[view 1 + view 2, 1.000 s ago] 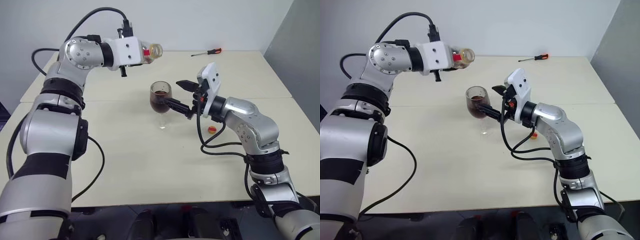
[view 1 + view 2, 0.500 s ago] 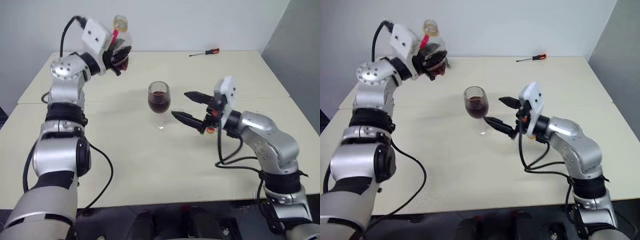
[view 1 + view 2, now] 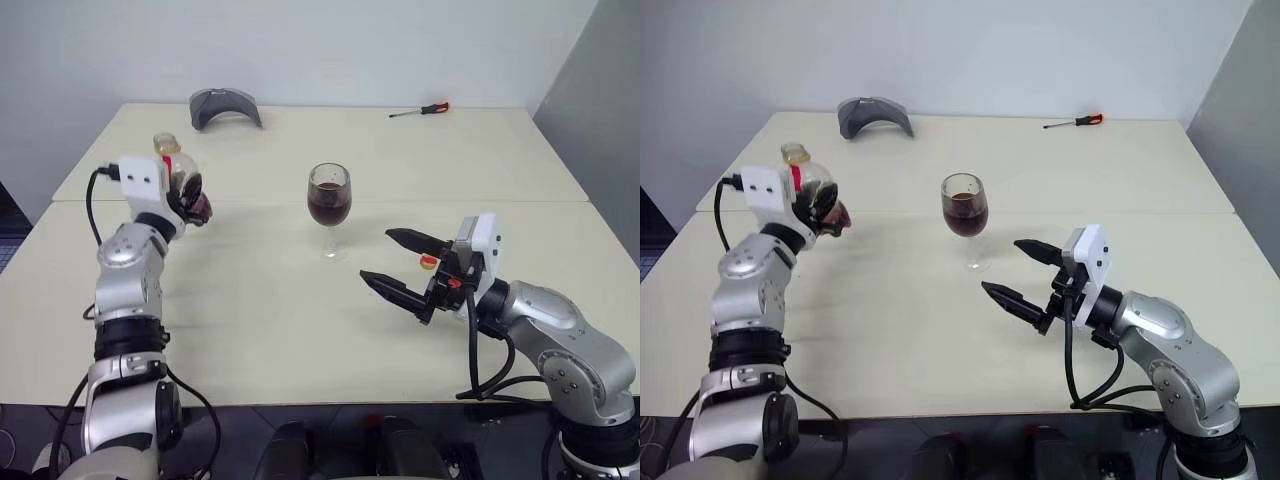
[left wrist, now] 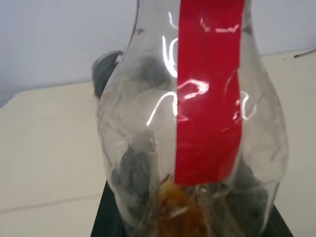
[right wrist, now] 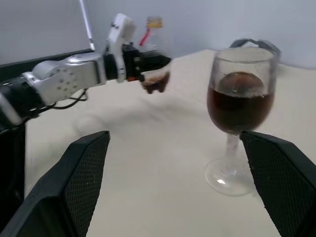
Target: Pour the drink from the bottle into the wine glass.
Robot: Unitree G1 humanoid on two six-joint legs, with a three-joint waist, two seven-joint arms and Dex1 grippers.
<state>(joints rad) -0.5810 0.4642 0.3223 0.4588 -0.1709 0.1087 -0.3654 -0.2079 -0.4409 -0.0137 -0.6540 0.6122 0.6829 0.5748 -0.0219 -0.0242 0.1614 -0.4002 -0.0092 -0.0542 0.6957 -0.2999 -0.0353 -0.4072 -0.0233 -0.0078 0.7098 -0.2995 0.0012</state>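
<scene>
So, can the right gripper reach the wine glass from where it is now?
Probably yes: the right gripper is open, and only bare table lies between it and the wine glass.

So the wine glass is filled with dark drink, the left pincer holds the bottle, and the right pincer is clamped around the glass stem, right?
Not quite. The right pincer is open and apart from the wine glass, as the right eye view shows. The rest holds: the left pincer holds the bottle.
</scene>
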